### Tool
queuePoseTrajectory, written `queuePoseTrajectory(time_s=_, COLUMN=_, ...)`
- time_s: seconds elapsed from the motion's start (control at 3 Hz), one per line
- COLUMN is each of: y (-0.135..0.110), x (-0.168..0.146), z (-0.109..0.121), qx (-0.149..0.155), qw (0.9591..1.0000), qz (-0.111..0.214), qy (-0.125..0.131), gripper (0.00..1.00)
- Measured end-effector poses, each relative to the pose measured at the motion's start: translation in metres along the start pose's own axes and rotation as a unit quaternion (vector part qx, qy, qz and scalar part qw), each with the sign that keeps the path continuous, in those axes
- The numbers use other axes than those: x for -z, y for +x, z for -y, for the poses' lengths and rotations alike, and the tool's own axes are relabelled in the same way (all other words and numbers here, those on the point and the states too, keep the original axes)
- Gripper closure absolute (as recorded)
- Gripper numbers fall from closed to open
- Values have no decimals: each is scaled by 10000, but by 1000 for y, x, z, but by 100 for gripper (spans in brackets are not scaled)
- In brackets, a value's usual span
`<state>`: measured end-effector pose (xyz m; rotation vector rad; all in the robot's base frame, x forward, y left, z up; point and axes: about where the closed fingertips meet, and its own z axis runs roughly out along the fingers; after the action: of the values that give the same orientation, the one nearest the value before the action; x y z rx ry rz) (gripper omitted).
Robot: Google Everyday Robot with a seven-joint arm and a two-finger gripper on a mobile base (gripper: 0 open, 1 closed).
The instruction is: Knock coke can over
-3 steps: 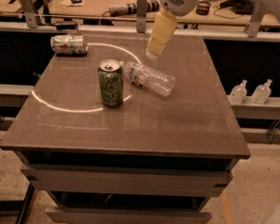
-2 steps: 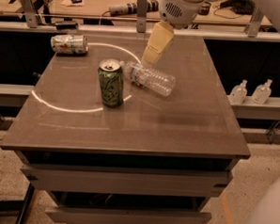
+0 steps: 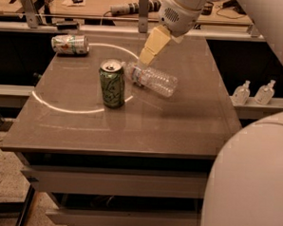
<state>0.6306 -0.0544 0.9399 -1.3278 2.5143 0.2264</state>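
Foreground, lower right: a pale rounded part of the robot's body (image 3: 251, 187) covers the view beside the near right corner of the tabletop (image 3: 179, 126). A thin white ring (image 3: 61, 108) shows on the left half of the tabletop. The green can (image 3: 111, 83) stands upright inside this ring, left of centre and about midway between the near and far edges. Just behind it and to its right a clear bottle (image 3: 153, 79) lies on its side, neck end toward the can; whether the two touch cannot be told. The claw (image 3: 146, 57) hangs slanted from the arm (image 3: 180, 12) over the far half of the tabletop, its tip at the bottle's neck end and apart from the green can. How far it is open cannot be told. It grips nothing that shows. A silver can (image 3: 70, 43) lies on its side at the far left corner. Two small bottles (image 3: 241, 91) stand on a ledge beyond the right edge.
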Motion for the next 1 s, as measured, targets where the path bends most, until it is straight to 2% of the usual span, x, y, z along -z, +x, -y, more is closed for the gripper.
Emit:
queuePoseTrajectory(time_s=0.33, y=-5, x=-15, z=6, qx=-135, qw=9995, qz=-113, qy=-252, gripper=0)
queuePoseTrajectory(time_s=1.0, y=-13, x=-41, z=14, qx=-226, qw=9987, qz=-260, qy=-385, gripper=0)
